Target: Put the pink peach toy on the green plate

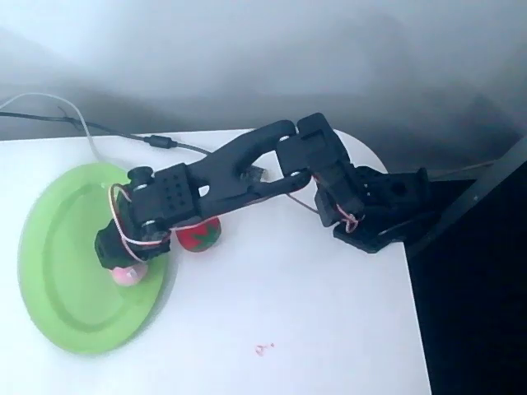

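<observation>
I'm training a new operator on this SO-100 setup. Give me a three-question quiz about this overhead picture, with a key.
1. True or false: the pink peach toy sits over the green plate, under the gripper.
2. Which thing lies on the white table just right of the plate's rim?
A. a blue cup
B. a red strawberry-like plush toy
C. a yellow block
3. Fill in: the cables run off the table toward the picture's upper ____ corner.

Key:
1. True.
2. B.
3. Left.
The arm hides the fingers, so whether they hold the peach cannot be told.
</observation>
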Motion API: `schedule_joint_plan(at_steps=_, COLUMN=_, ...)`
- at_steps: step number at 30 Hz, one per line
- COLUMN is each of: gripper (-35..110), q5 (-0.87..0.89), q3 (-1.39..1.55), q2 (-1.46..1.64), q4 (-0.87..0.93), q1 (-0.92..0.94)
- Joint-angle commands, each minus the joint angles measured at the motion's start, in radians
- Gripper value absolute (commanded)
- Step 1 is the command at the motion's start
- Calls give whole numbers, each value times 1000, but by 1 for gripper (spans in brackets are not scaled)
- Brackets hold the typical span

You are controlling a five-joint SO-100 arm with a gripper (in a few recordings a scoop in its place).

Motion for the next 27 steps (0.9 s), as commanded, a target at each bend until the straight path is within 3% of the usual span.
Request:
schedule_joint_plan(at_steps=1, gripper=0, q5=26, q3=-20, q2=-2, q4=-46, q1=-21)
schedule_joint_plan(at_steps=4, gripper=0, q5=41, q3=-31, q2=-18, q4=-137, q1=-20)
schedule_joint_plan(at_steps=11, gripper=0, q5=-46, q3=-58, q2=-44, q4=-161, q1=-8)
schedule_joint_plan(at_steps=12, gripper=3, q5=-55, q3=-58, q2=-44, q4=-176, q1=-8)
schedule_joint_plan(at_steps=15, gripper=35, q5=-29, q3=-58, q2=-35, q4=-235, q1=-3)
schedule_joint_plan(at_steps=18, gripper=50, q5=3, q3=-81, q2=-29, q4=-242, q1=5)
schedule_joint_plan(at_steps=27, gripper=51, q5=-51, q3=-106, q2=155, q4=-242, q1=28)
